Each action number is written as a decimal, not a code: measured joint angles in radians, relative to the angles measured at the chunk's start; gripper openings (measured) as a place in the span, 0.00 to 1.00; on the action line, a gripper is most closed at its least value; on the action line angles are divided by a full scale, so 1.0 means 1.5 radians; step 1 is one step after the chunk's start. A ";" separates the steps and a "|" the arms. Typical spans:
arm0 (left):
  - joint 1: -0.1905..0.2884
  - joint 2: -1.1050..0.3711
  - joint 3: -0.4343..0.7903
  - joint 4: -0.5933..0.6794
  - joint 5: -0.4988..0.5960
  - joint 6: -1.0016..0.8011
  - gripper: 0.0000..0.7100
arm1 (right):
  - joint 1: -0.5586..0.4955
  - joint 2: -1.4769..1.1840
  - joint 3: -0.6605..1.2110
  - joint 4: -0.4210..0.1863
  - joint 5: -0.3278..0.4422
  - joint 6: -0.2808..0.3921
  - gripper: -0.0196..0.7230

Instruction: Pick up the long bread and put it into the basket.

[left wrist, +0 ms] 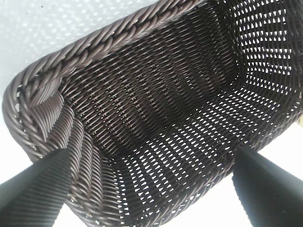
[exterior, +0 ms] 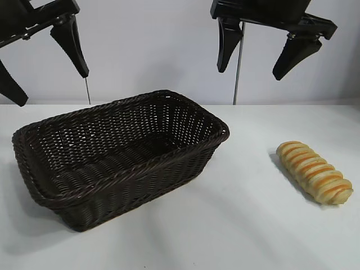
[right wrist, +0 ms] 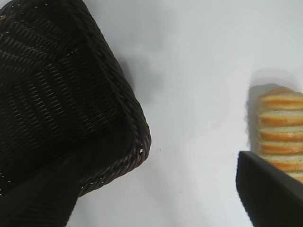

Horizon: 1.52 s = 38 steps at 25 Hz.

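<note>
The bread (exterior: 314,172) lies on the desk (exterior: 236,225) at 3 o'clock from the basket (exterior: 121,157), well apart. Left claw (exterior: 48,84) hangs above the basket, right claw (exterior: 253,64) above the desk; both gape wide, holding nothing.

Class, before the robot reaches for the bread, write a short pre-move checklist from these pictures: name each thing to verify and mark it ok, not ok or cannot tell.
1. Bread lies alone on the table, apart from the basket: ok.
2. Basket holds nothing and sits upright: ok.
3. Right gripper open, holding nothing, hanging high above the table between basket and bread: ok.
4. Left gripper open, holding nothing, above the basket's left end: ok.
5. Nothing lies on the table between bread and basket: ok.
6. Whether the bread is firm enough to squeeze: cannot tell.
</note>
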 joint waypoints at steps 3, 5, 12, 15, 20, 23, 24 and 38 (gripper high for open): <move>0.000 0.000 0.000 0.000 0.000 0.000 0.94 | 0.000 0.000 0.000 0.000 0.000 0.000 0.89; 0.000 0.000 0.000 0.000 0.000 0.000 0.94 | 0.000 0.000 0.000 0.000 0.000 0.000 0.89; 0.000 0.000 0.000 0.000 0.000 0.000 0.94 | 0.000 0.000 0.000 0.000 0.000 0.000 0.89; 0.000 0.000 0.000 0.000 0.000 0.000 0.94 | 0.000 0.000 0.000 0.000 0.000 0.000 0.89; 0.000 0.000 0.000 0.000 0.000 0.000 0.94 | 0.000 0.000 0.000 0.000 0.001 0.000 0.89; 0.000 0.000 0.000 0.000 -0.002 0.000 0.94 | 0.000 0.000 0.000 0.000 0.001 0.000 0.89; 0.000 0.000 0.000 0.000 -0.006 0.000 0.94 | 0.000 0.000 0.000 0.000 0.001 0.000 0.89; 0.000 0.000 0.000 0.023 0.005 -0.006 0.94 | 0.000 0.000 0.000 0.000 0.002 0.000 0.89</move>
